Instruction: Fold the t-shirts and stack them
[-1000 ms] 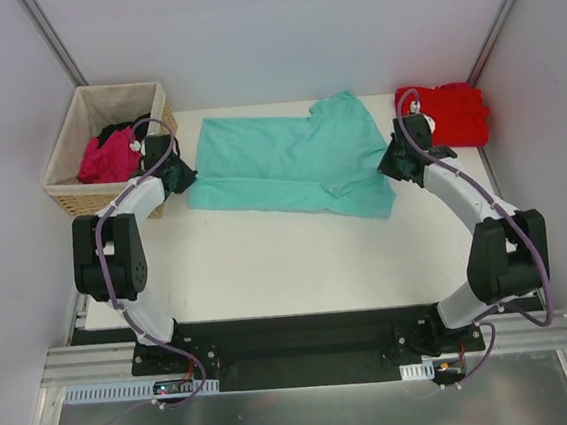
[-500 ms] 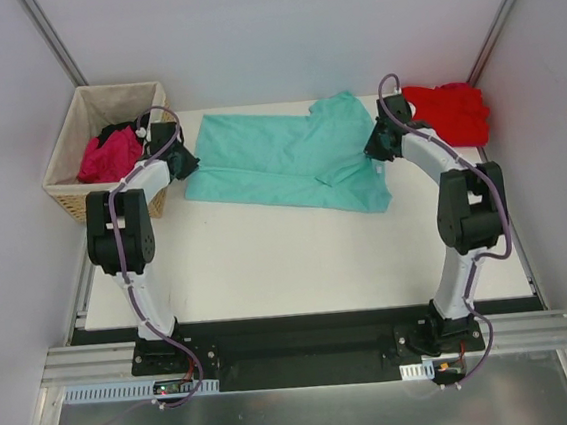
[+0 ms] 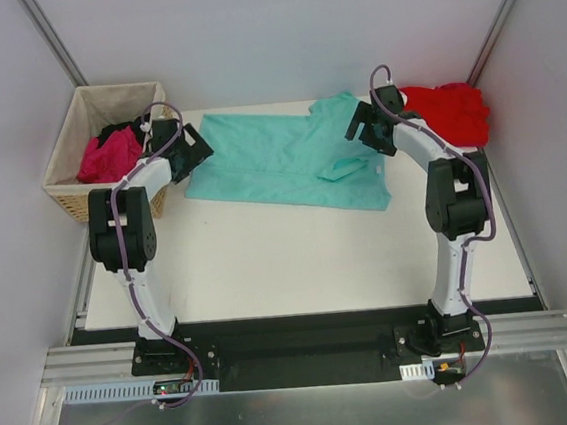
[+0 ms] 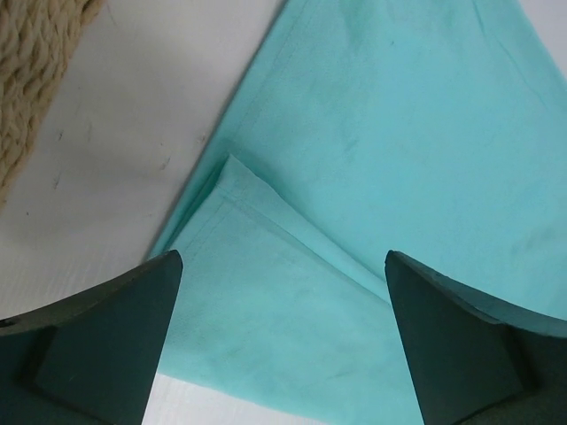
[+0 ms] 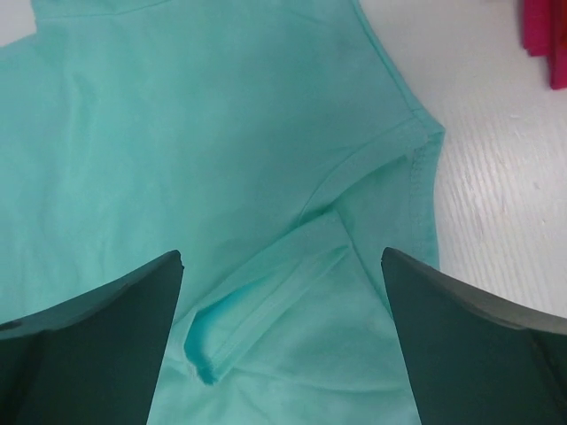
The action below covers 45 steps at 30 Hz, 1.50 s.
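The teal t-shirt [image 3: 279,163] lies spread across the far half of the tabletop [image 3: 298,261], a hem corner doubled over at its left end and a sleeve fold rumpled up near its right end. The left claw [image 4: 282,266] hovers over that hem corner, fingers spread wide and holding nothing. The right claw [image 5: 281,257] hangs over the sleeve fold, likewise spread and empty. A red t-shirt [image 3: 450,113] sits folded at the far right corner. Magenta [image 3: 108,159] and black [image 3: 115,134] shirts lie inside the woven basket [image 3: 66,121] at the far left.
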Each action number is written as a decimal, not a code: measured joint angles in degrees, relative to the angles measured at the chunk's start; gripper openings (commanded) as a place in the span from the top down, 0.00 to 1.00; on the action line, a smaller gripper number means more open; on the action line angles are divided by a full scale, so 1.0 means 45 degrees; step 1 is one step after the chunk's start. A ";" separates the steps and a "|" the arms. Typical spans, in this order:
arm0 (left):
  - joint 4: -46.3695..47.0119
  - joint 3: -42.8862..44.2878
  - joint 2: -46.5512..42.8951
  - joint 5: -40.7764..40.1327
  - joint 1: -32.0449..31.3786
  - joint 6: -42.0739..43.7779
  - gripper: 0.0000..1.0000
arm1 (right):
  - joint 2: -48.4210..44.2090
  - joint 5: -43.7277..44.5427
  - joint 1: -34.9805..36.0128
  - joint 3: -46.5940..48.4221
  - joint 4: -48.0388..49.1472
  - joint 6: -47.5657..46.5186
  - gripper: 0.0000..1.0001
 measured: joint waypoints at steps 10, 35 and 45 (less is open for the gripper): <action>-0.0476 -0.2059 -0.3434 0.0903 -0.0359 -0.0340 0.01 | -0.5595 0.0165 0.1821 -0.3347 0.0019 -0.0291 0.00; 0.1088 -0.3560 -0.1778 0.1768 -0.1588 -0.0005 0.01 | -0.7349 -0.0039 0.2001 -0.7329 0.0447 -0.0393 0.00; 0.1345 -0.2817 -0.1763 0.2545 -0.1588 -0.0359 0.01 | -0.6761 -0.0369 0.1894 -0.7325 0.0661 -0.0393 0.01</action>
